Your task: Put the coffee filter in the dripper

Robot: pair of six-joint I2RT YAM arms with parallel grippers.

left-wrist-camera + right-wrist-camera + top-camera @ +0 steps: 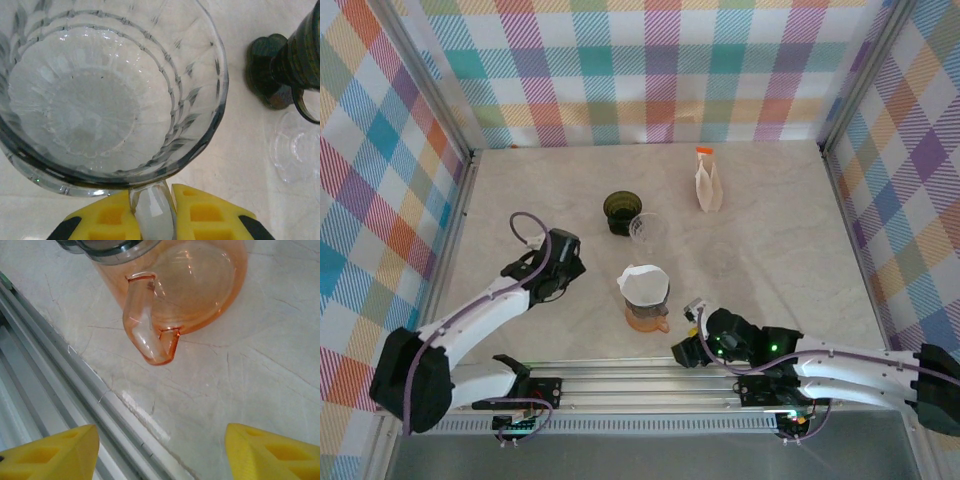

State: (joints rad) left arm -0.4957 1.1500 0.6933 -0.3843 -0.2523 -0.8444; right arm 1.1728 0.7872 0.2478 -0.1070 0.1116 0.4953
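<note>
The white paper coffee filter [643,284] stands open in what looks like a grey-rimmed clear dripper [102,249] on an orange see-through mug [200,285] at front centre. My right gripper [686,336] [160,440] is open just right of the mug. Its yellow fingertips [55,452] straddle bare table, short of the mug's handle [145,325]. My left gripper [565,260] [152,212] is shut on the handle [152,205] of a clear ribbed glass cup [100,95], which I see from above and which has nothing in it.
A dark green handled dripper [618,212] [292,55] and a small clear cup [647,228] [295,145] stand mid-table. A holder of spare paper filters [708,183] is at the back right. Metal rails [60,385] run along the near table edge, and checked walls enclose three sides.
</note>
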